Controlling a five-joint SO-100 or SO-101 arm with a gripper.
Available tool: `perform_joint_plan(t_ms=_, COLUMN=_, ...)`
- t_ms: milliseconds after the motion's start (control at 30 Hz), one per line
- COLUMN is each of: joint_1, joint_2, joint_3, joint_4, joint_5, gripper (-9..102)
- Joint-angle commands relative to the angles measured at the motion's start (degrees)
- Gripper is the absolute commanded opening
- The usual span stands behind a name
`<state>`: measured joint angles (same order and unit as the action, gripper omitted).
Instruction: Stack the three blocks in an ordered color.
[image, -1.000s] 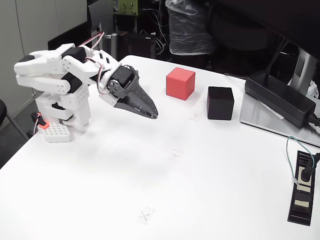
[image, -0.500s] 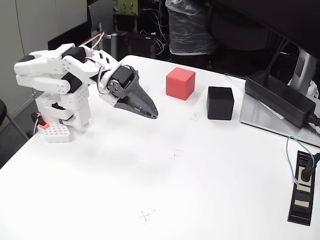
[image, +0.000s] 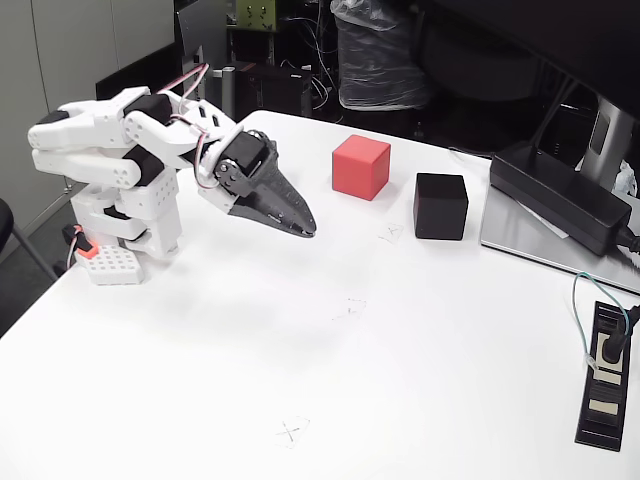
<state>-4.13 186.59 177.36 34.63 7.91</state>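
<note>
While upright, red block (image: 360, 167) beside black block (image: 441, 206), gripper (image: 306, 228) closed, empty

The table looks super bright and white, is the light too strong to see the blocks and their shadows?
In the fixed view the white table is bright but not washed out; the red block and black block look sharp, each with only a faint soft shadow at its base; the gripper is in focus too; the background behind the table is dark and harder to read.

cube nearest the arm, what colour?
Red. The red cube sits left of the black cube in the fixed view.
</note>
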Motion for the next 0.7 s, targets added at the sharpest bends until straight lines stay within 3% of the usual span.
perform_joint_plan(t_ms=0, joint_1=0.4, joint_2=0.4, joint_3=-0.3, joint_4=-0.5, joint_5=-0.6, gripper=0)
perform_joint_plan(t_ms=300, joint_1=0.4, joint_2=0.1, joint_3=-4.2, joint_4=0.4, joint_5=-1.4, gripper=0)
perform_joint_plan(t_ms=467, joint_1=0.4, joint_2=-0.1, joint_3=-9.3, joint_4=1.8, joint_5=-10.0, gripper=0)
perform_joint_plan(t_ms=667, joint_1=-3.5, joint_2=0.1, joint_3=-15.8, joint_4=10.0, joint_5=-19.9, gripper=0)
